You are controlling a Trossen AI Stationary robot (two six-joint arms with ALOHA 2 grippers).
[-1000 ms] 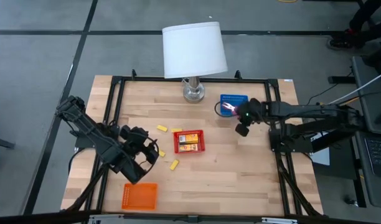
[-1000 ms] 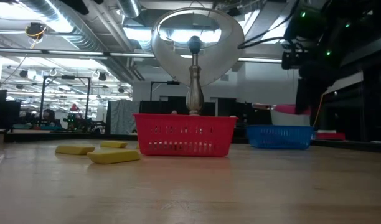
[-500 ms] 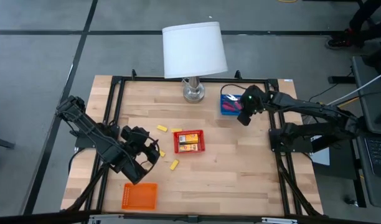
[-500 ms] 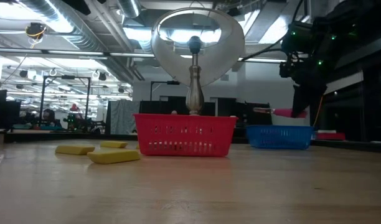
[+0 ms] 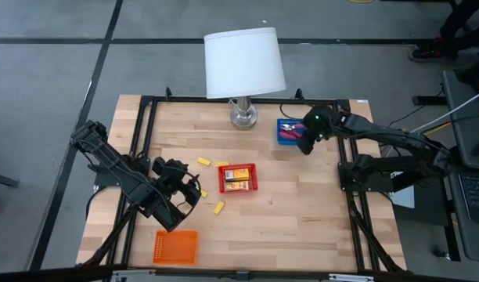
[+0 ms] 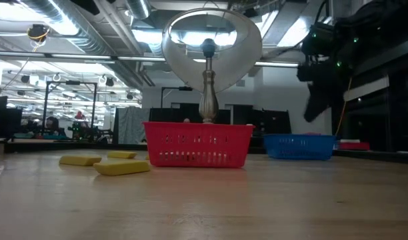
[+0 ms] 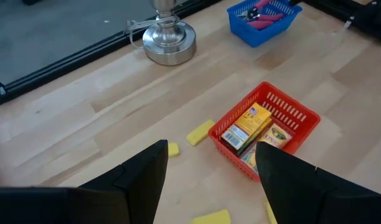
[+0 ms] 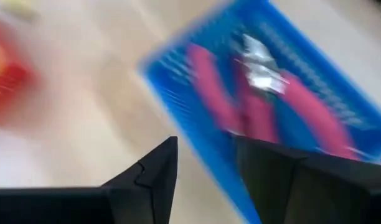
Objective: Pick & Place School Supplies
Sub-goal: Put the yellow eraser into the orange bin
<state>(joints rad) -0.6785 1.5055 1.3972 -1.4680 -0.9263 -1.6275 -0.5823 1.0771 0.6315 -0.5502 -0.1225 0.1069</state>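
Note:
My right gripper (image 5: pixel 303 146) hangs open over the blue tray (image 5: pixel 293 125) at the table's far right. In the right wrist view its fingers (image 8: pixel 206 155) have nothing between them. Pink-handled scissors (image 8: pixel 253 102) lie on the tray's floor below. My left gripper (image 7: pixel 212 162) stands open at the table's left, above the wood, touching nothing. Pale yellow blocks (image 5: pixel 203 161) (image 5: pixel 218 207) lie flat on the table near it. The red tray (image 5: pixel 237 189) at the middle holds two orange-yellow boxes (image 7: pixel 246 127).
A lamp with a white shade (image 5: pixel 244 61) and silver base (image 7: pixel 169 45) stands at the far middle. An orange tray (image 5: pixel 176 247) sits near the front left edge. Bare wood lies between the red tray and the right edge.
My right gripper has gone toward the table's far edge until it stands over the blue tray, and has let go of the pink-handled scissors. They hung below it half a second ago and now lie in the tray.

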